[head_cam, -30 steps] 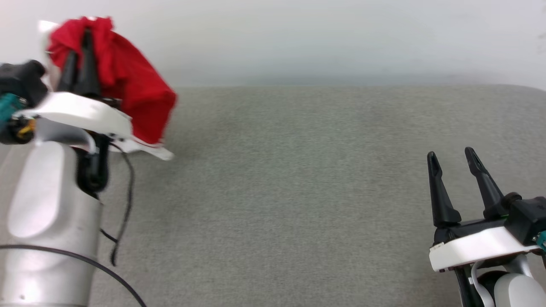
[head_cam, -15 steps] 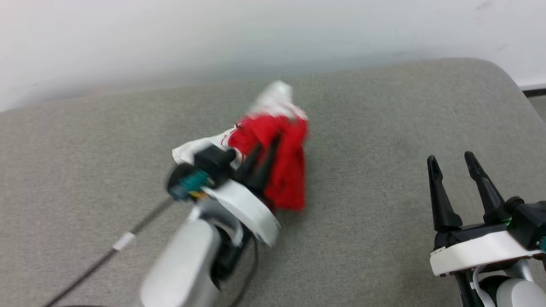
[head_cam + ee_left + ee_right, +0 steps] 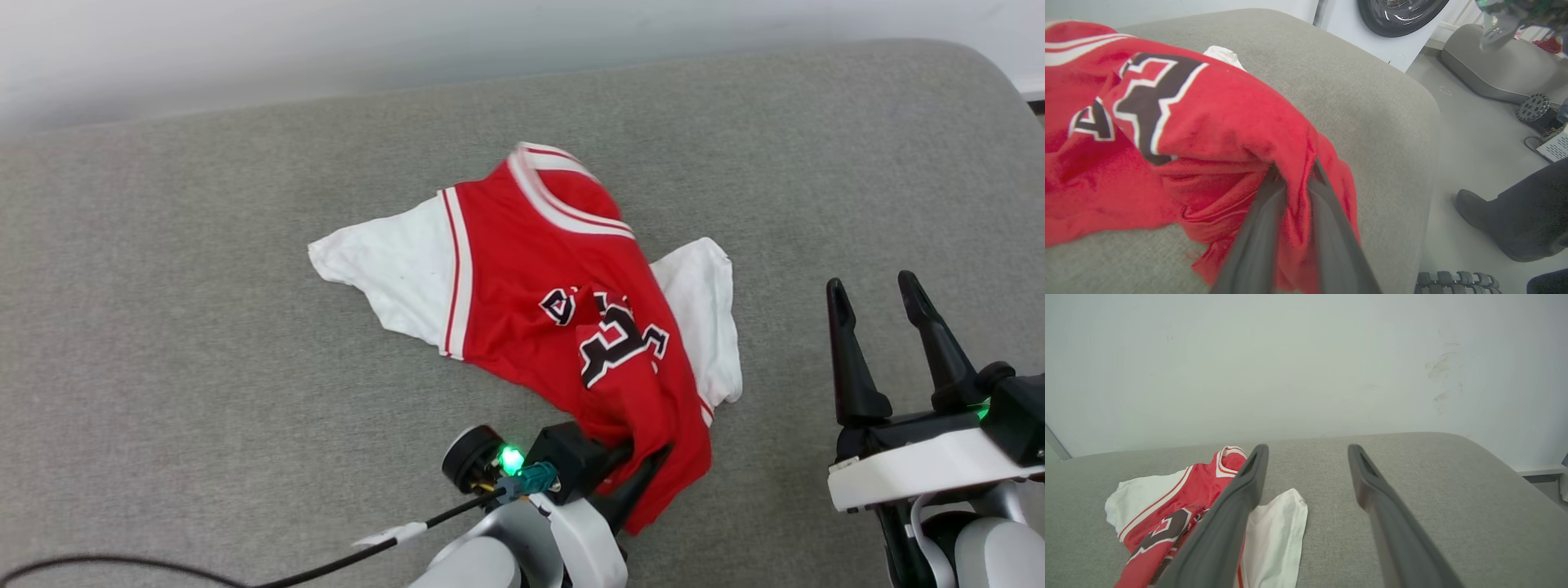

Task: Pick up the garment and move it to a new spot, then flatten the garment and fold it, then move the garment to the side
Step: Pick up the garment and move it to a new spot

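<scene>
**Head view.** The garment (image 3: 531, 278), a bunched wad hanging from the left hand (image 3: 641, 478) half a second ago, now lies opened across the middle of the grey padded bench (image 3: 204, 327), collar toward the far edge and number up. You may judge the move to a new spot done; flattening comes next. The left hand's fingertips are buried under the near hem, and the creased number is hard to read. The right hand (image 3: 870, 286) stands spread and empty, apart from the cloth.

**Left wrist view.** The fingers (image 3: 1261, 228), nearly pressed together, pinch a red fold of hem that hides their tips. A person's dark shoe (image 3: 1474, 204) rests on the floor beyond the bench.

**Right wrist view.** One finger of the spread hand crosses the garment, and its near hem is cut off at the bottom edge.
</scene>
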